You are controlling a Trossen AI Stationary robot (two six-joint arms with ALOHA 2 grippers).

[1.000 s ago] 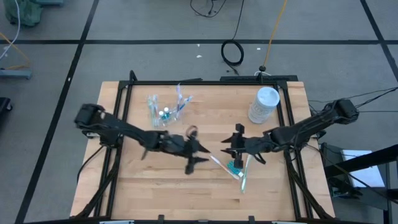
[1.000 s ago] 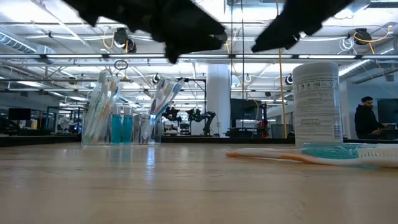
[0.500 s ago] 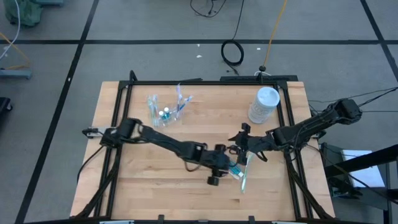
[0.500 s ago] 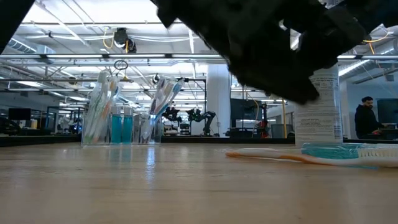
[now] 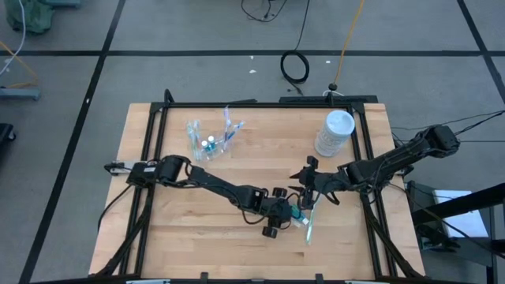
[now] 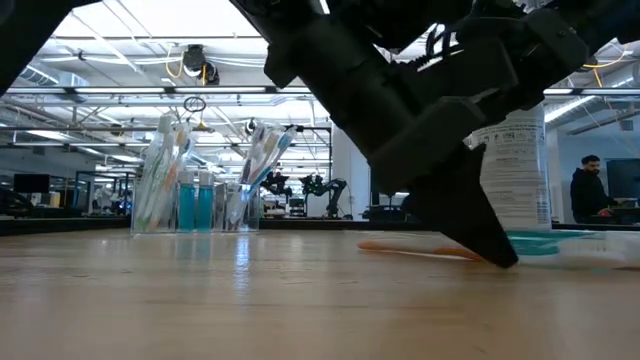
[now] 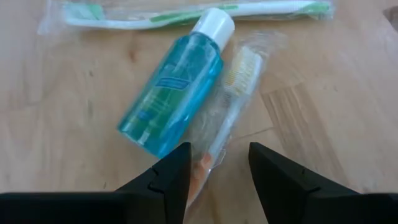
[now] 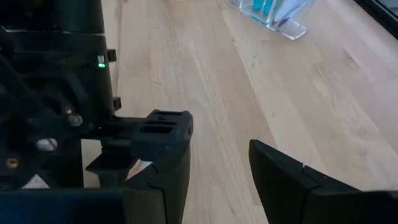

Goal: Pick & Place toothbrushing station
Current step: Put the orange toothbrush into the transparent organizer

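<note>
The clear cup (image 5: 209, 143) with toothbrushes and teal tubes stands at the far left of the table. Near the table's middle lie a teal tube with a white cap (image 7: 171, 93), a wrapped toothbrush with an orange handle (image 7: 231, 93) and a wrapped green one (image 7: 186, 12). My left gripper (image 7: 217, 163) is open and low over the table (image 5: 286, 214), its fingers on either side of the orange handle's end. My right gripper (image 5: 304, 184) hangs open just beyond these things, holding nothing. My left gripper slants down from the table's left, its fingers (image 7: 171, 177) astride the orange handle end (image 7: 202, 171) of the wrapped toothbrush, which lies flat on the table. In the low view one fingertip (image 6: 495, 255) reaches the tabletop. Whether the fingers touch the toothbrush, I cannot tell.
A tall white lidded container (image 5: 335, 132) stands at the far right, behind my right arm. A black frame (image 5: 260, 103) runs around the wooden tabletop. Bare wood lies between the cup and the loose items (image 8: 261, 93).
My left gripper has swung toward the table's right edge and down, tipping its fingers steeply downward, until it stands over the loose toothbrushes and tube. My right gripper has drawn back a little toward the right edge. The things on the table have not moved.
</note>
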